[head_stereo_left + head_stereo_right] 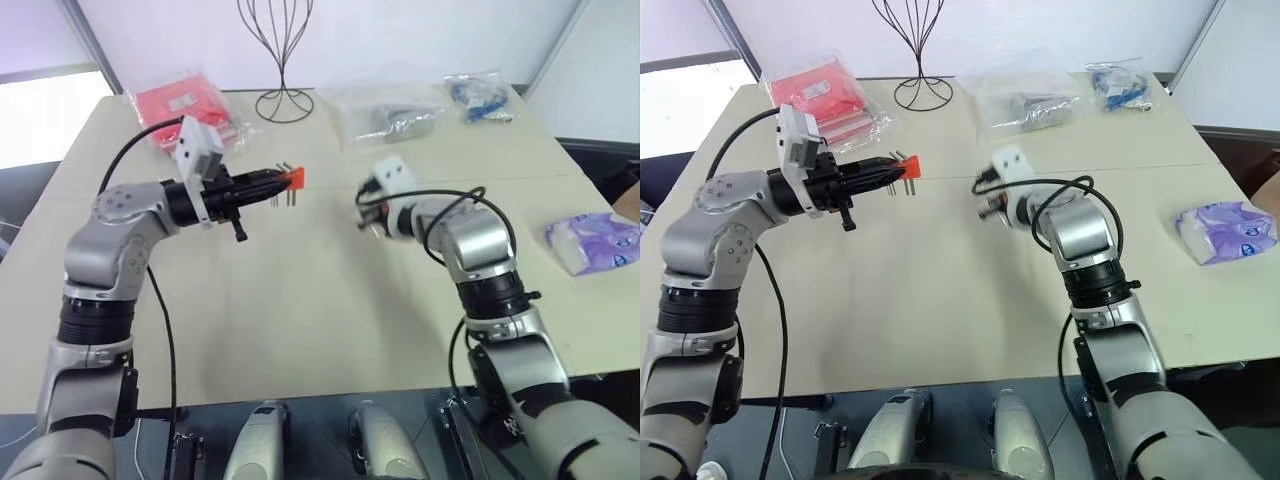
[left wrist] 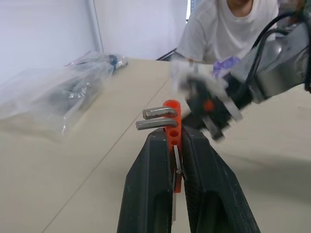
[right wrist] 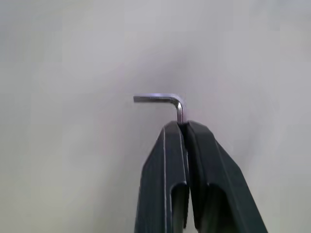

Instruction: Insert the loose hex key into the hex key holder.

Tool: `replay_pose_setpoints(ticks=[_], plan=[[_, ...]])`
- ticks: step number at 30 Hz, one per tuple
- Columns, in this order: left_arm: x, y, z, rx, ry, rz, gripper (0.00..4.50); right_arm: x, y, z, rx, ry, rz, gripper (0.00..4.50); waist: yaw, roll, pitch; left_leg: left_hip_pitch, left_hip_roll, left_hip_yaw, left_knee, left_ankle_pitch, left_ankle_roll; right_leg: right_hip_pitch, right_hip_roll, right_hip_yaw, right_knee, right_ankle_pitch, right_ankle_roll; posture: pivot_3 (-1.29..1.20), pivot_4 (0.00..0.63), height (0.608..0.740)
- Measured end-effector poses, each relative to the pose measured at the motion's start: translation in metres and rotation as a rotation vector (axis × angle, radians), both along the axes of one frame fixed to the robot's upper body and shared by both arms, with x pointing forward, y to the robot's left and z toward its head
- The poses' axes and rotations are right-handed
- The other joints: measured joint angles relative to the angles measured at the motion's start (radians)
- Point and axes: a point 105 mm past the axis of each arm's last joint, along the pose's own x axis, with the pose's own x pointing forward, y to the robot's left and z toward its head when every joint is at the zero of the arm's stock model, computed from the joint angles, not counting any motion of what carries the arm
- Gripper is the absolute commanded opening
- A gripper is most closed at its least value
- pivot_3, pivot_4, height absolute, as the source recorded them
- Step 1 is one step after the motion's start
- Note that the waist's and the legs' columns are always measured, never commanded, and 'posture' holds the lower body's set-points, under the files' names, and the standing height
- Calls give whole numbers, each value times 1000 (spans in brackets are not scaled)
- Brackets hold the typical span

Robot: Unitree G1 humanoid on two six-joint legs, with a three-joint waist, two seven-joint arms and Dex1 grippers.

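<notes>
Both arms up over the table, each claw clamped on its own part.

Left gripper is clenched on the hex key holder, held above the tabletop with two short keys sticking out of one side. Right gripper is pinched tight on the loose hex key, bent end poking out past the fingertips. Holder and loose key are near each other in mid-air, not touching. Behind them: red packets, a wire stand, clear bags, a tissue pack at the right edge. A person sits to the right of the table.
</notes>
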Motion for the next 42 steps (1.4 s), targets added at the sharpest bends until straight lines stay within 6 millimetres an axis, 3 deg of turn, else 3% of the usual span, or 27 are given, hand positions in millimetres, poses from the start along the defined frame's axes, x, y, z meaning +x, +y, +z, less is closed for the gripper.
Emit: replay_pose_setpoints(ticks=[3,7,10,20,27,42], plan=[[0,-1,0,1,1,-2,0,-1,-10,51,122,-220,-46,17,1,0,0,0,0,0,0,0,0,0,0,0,0,0,0,0,150,740],[3,-1,0,-10,12,-2,0,-20,14,78,274,-349,59,17,-3,0,0,0,0,0,0,0,0,0,0,0,1,0,0,0,150,740],[4,-4,5,-14,-3,-10,0,-37,38,86,364,-377,182,17,-2,0,0,0,0,0,0,0,0,0,1,0,1,0,0,0,150,740],[10,-2,1,-7,18,14,0,-60,73,78,483,-350,399,17,0,0,0,0,0,0,0,0,0,0,0,0,1,0,0,0,150,740],[11,-1,3,-9,13,26,0,-62,76,64,473,-326,417,17,0,0,0,0,0,0,0,0,0,0,0,0,1,0,0,0,150,740],[13,1,5,-18,14,35,0,-65,82,62,468,-317,446,17,0,0,0,0,0,0,0,0,0,0,0,0,1,0,0,0,150,740]])
